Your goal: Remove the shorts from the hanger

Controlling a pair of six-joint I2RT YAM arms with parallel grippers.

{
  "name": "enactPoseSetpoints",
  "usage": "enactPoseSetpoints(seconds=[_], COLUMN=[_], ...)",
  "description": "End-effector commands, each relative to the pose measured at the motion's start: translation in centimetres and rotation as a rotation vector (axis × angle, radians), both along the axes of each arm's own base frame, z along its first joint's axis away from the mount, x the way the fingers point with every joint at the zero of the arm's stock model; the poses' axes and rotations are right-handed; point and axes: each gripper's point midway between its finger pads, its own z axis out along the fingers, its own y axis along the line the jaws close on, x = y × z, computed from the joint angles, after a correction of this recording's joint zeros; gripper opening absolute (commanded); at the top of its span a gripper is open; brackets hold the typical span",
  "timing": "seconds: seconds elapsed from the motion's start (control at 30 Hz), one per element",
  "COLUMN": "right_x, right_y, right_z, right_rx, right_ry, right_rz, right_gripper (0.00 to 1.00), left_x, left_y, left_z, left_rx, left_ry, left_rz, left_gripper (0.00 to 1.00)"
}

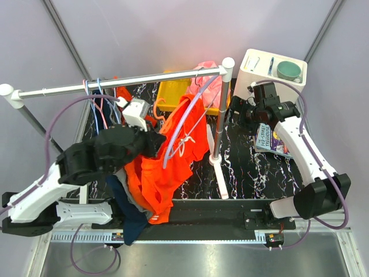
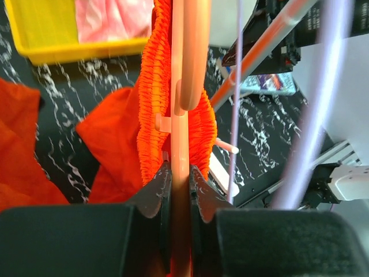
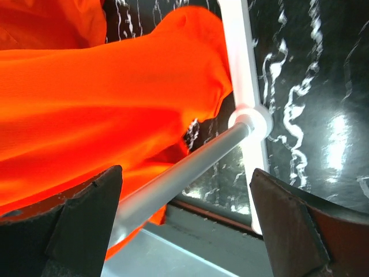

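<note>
Shorts — soft, light, limp; likely best taken at the waistband. Left tool pinches the hanger — right tool wide, empty.

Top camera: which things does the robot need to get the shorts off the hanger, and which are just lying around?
For the job:
- orange shorts
- hanger
- left end effector, shut on the hanger

Just lying about:
- pink cloth, in the bin
- book
- white box
- green bowl
</note>
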Motion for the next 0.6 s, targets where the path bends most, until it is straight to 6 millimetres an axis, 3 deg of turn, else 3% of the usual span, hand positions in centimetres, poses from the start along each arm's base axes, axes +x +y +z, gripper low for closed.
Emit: enactPoseSetpoints(seconds=[0.0, 0.13, 0.33, 0.57], right_x=[0.4, 0.4, 0.1, 0.3], right_y=[1.9, 2.7, 5.5, 6.5], right_z=[1.7, 0.5, 1.3, 1.3], right_rx=[0.187, 0.254, 0.481, 0.518], right_ry=[-0.063, -0.023, -0.021, -0.063], right_rz=[0.039, 0.045, 0.112, 0.240], right_gripper=[1.00, 1.00, 1.00, 1.00], left_x=[1.0, 1.1, 1.4, 1.1], left_y=[-1.8, -2.7, -4.2, -6.2], left_z=[1.3, -0.2, -4.0, -5.1], left_rx=[-0.175, -0.206, -0.230, -0.247], left_ry=[0.041, 0.111, 0.267, 0.331], left_rz=[0.076, 0.093, 0.091, 0.027], left_gripper=[0.00, 0.00, 0.00, 0.00])
